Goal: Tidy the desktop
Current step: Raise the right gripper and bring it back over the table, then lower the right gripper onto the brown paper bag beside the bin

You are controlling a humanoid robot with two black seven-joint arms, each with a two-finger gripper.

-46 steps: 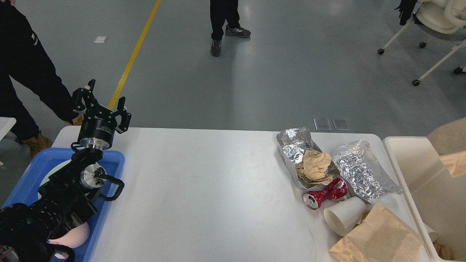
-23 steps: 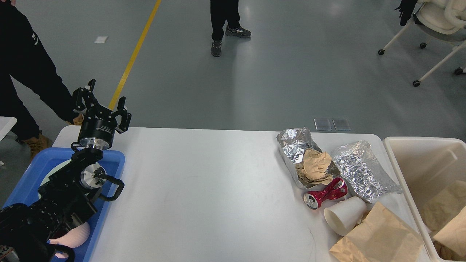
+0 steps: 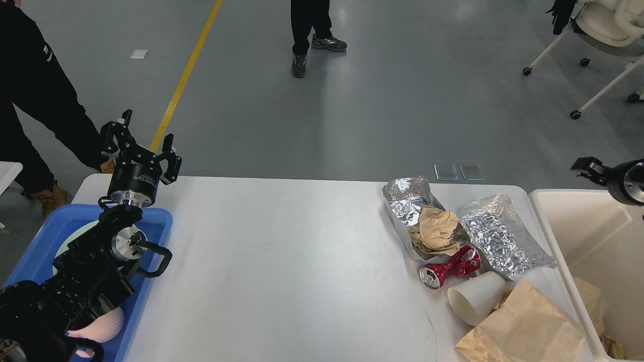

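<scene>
The desktop, a broad white table top, lies below both arms. The left gripper hovers above its far left corner, jaws apart and empty, over the blue tray. The right gripper shows at the right edge above the cream bin; it is seen end-on and partly cut off, so the state of its jaws cannot be told.

The litter sits in one cluster well to the right of the left jaws and just left of the right ones. The foil tray holding crumpled brown paper, and the foil bag, are probably light, crushable and slippery; a raised crease looks the best hold. The crushed red can is likely stiff and graspable across its pinched waist. The paper cup, lying on its side, is probably easily squashed; its rim seems the place to pinch. The brown paper bag is limp and flat, likely needing an edge grip.

The bag runs out of view below, the bin's contents are mostly hidden, and the left arm covers much of the blue tray.
</scene>
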